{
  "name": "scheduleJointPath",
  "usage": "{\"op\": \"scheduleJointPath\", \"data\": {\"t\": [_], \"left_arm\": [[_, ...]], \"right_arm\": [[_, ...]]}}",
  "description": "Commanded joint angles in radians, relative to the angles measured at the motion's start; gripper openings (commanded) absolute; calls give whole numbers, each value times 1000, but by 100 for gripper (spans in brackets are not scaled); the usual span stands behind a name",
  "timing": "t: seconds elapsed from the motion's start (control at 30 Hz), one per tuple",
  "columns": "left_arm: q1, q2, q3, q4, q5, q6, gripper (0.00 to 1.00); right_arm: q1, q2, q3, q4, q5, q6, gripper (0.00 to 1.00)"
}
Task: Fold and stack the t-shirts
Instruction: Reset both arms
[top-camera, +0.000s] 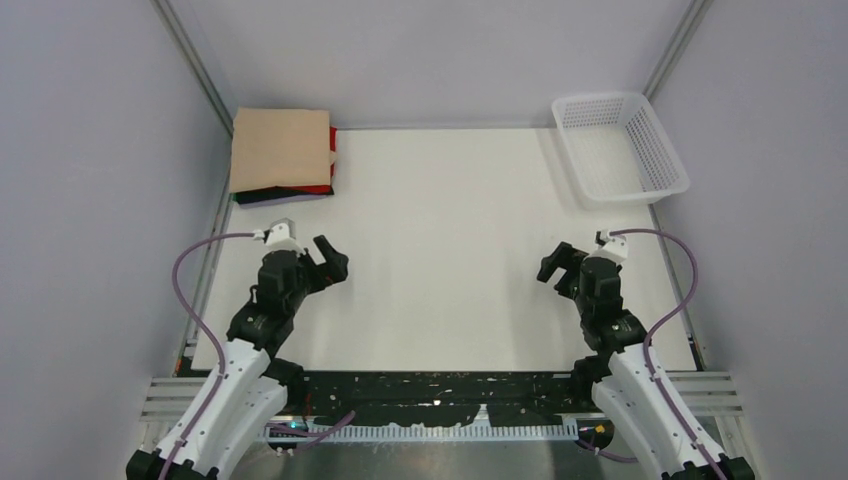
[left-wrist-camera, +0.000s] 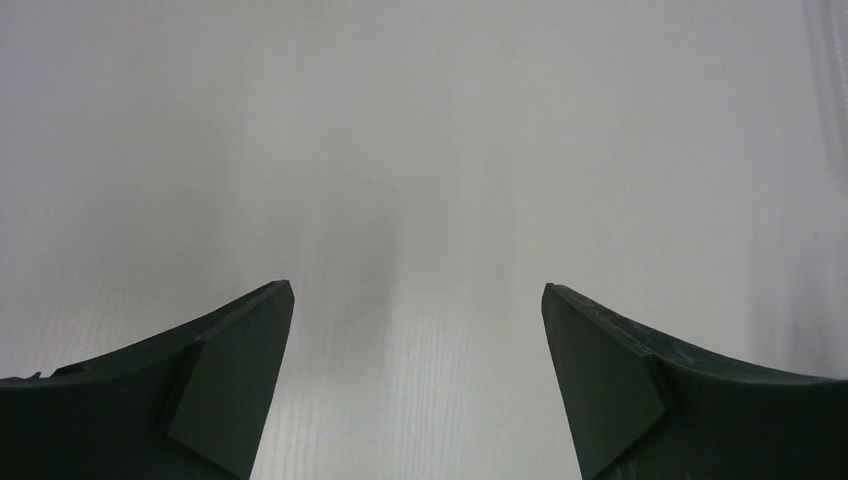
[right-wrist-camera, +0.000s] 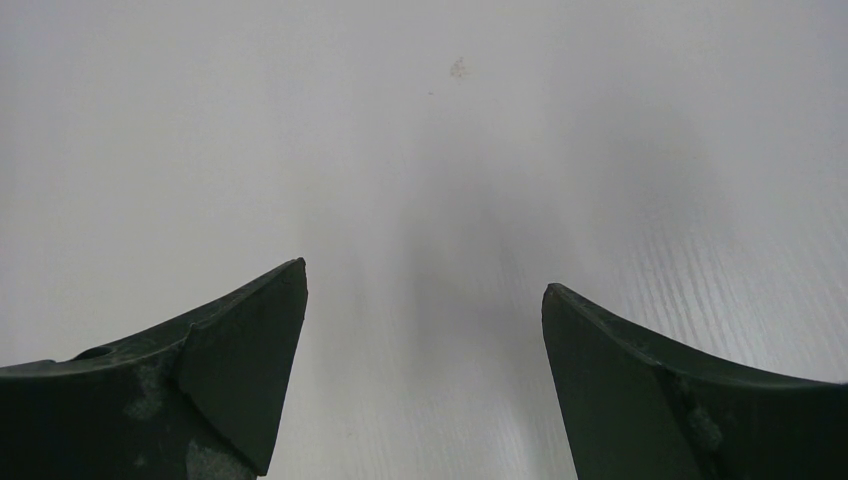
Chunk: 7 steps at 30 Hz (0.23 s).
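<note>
A stack of folded t-shirts lies at the table's far left corner. The beige t-shirt (top-camera: 279, 149) is on top. A red t-shirt (top-camera: 332, 165) shows along its right edge, and dark cloth (top-camera: 262, 197) and a pale one peek out at the front edge. My left gripper (top-camera: 331, 262) is open and empty, well above the bare table, in front of the stack. My right gripper (top-camera: 553, 268) is open and empty at the right. Both wrist views show only bare white table between spread fingers (left-wrist-camera: 225, 380) (right-wrist-camera: 235, 370).
An empty white mesh basket (top-camera: 650, 150) stands at the far right corner. Grey walls close in the table on three sides. The white table (top-camera: 450, 240) lies between the arms.
</note>
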Motion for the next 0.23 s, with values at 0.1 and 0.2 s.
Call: {"op": "scheduleJointPath", "data": {"t": [0.1, 0.2], "left_arm": [[-4, 42, 53, 58, -44, -11, 100], [-4, 50, 57, 62, -44, -10, 100]], "right_arm": [[1, -6, -6, 68, 37, 8, 95], [-1, -42, -14, 79, 50, 18, 95]]}}
